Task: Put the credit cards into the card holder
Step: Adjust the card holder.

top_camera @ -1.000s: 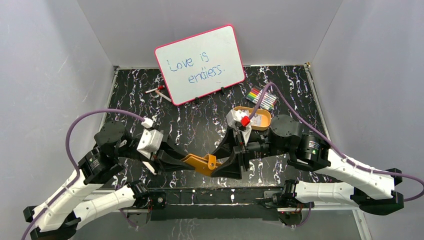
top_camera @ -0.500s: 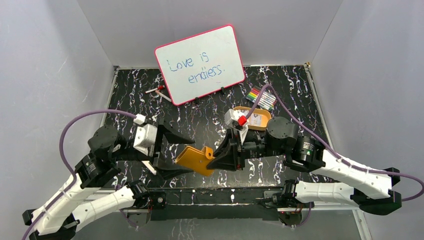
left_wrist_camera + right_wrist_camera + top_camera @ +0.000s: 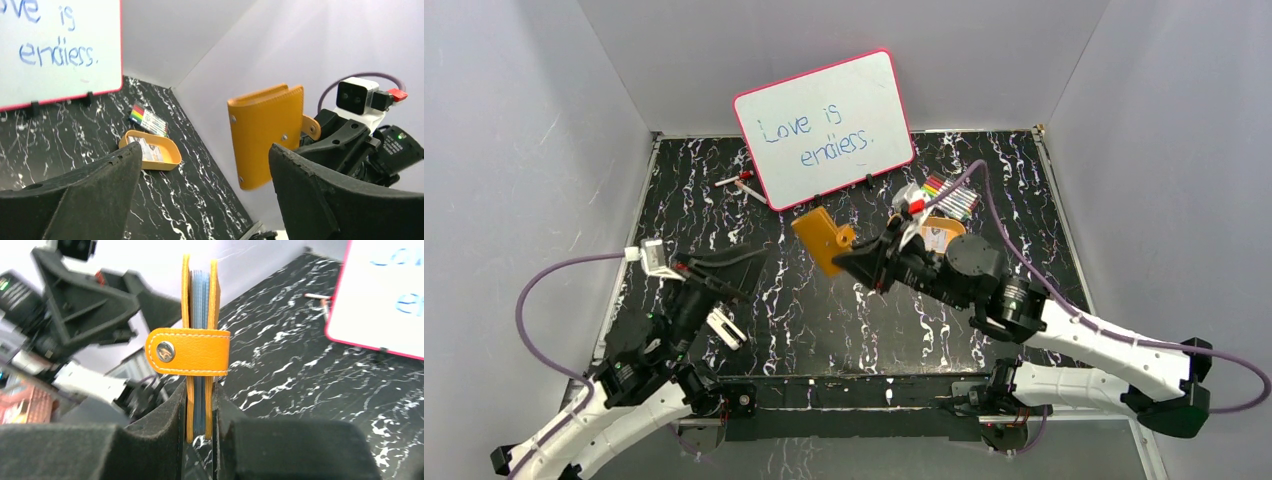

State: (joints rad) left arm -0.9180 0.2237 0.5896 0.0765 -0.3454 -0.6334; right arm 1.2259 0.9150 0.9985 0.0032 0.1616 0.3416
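Above the middle of the table, the right claw (image 3: 846,258) pinches the card holder (image 3: 822,238) by one short end, its two black fingers pressed flat against the orange covers with no gap showing. The left claw (image 3: 742,272) hangs near the left side of the table, spread wide and holding nothing, its fingers well apart from the card holder. The card holder is closed, its strap unfastened across the open edge with the metal button facing the right wrist camera. Seen from there it stands on edge, long axis upright, with blue-grey sleeve edges showing between the covers. From the left wrist its broad orange face is turned toward the left claw. Pale printed cards (image 3: 147,148) lie in an orange tray (image 3: 170,160) at the far right, just beside a row of coloured markers (image 3: 954,195). The table (image 3: 804,310) is black with white veins, a pink-rimmed whiteboard (image 3: 824,128) leans at the back, and plain pale grey walls close in three sides.
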